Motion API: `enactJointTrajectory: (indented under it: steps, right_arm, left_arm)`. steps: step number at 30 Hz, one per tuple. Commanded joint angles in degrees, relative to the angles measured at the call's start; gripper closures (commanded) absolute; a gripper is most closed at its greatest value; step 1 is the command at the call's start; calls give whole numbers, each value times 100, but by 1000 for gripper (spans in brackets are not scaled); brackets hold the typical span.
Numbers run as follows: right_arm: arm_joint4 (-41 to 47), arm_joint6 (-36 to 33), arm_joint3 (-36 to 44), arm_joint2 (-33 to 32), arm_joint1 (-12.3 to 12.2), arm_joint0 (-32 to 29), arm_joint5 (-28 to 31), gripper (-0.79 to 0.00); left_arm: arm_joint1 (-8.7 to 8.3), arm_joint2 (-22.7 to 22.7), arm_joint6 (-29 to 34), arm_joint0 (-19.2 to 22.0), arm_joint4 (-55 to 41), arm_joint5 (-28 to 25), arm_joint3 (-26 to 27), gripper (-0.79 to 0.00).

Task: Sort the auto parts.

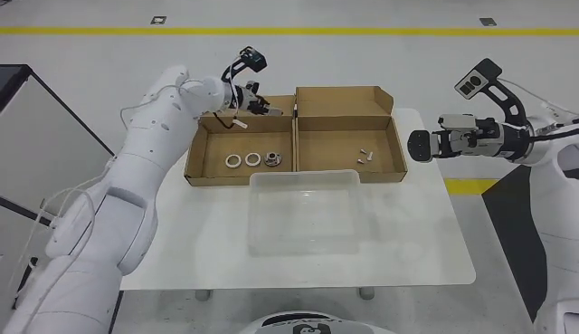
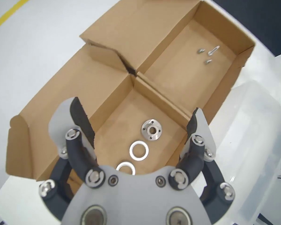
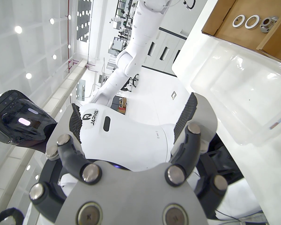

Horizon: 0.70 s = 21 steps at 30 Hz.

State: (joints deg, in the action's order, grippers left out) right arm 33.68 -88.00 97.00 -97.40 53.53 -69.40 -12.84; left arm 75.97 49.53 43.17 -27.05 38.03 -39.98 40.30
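Note:
Two open cardboard boxes stand side by side at the back of the table. The left box point(image 1: 195, 157) holds two silver rings point(image 1: 233, 162) point(image 2: 138, 150) and a flanged hub point(image 1: 275, 159) point(image 2: 151, 130). The right box point(image 1: 398, 157) holds a few small bolts and a pin point(image 1: 364, 156) point(image 2: 208, 54). My left gripper point(image 1: 265, 109) point(image 2: 137, 118) hangs open and empty above the back of the left box. My right gripper point(image 1: 414, 144) point(image 3: 133, 111) is open and empty, off the table's right side beside the right box.
A clear plastic bin point(image 1: 303, 209) point(image 3: 243, 90) sits in front of the boxes, near the table's middle. The boxes' flaps point(image 1: 342, 99) lie open at the back. White tabletop point(image 1: 208, 243) lies bare to the left and front of the bin.

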Motion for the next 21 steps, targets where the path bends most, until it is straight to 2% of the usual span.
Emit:
enactJointTrajectory:
  steps: [1,7,10,15,21]
  right_arm:
    - [0,0,0,0,0,0,0,-785]
    - [0,0,0,0,0,0,0,-785]
    - [0,0,0,0,0,0,0,-785]
    - [0,0,0,0,0,0,0,-785]
    - [0,0,0,0,0,0,0,-785]
  left_arm:
    - [-208,382,226,-423,-183,119,909,-785]
    - [-754,1715,1109,-2130,-696,766,3985,-785]
    - [-911,2253,1346,-2872,-879,1019,5107,-785]
    - [-1078,2917,1569,-3693,-1146,1093,6215,-785]
    - [-1225,3588,1791,-4308,-1606,946,6960,-785]
